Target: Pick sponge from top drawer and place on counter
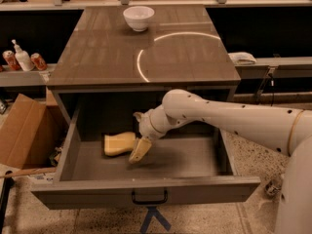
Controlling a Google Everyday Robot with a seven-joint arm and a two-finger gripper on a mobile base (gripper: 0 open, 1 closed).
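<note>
The pale yellow sponge (pixel 118 144) lies on the floor of the open top drawer (pixel 146 189), left of centre. My gripper (pixel 138 151) hangs inside the drawer on the white arm that reaches in from the right. Its pale fingertips (pixel 141 149) point down, just right of the sponge and very close to its right edge. The counter (pixel 146 48) above the drawer is glossy grey-brown with a bright curved light arc.
A white bowl (pixel 138 17) stands at the back of the counter. A cardboard box (pixel 24 130) sits on the floor left of the drawer. A bottle and cans (pixel 22 58) stand on a shelf at the left. A dark handle (pixel 148 198) is on the drawer front.
</note>
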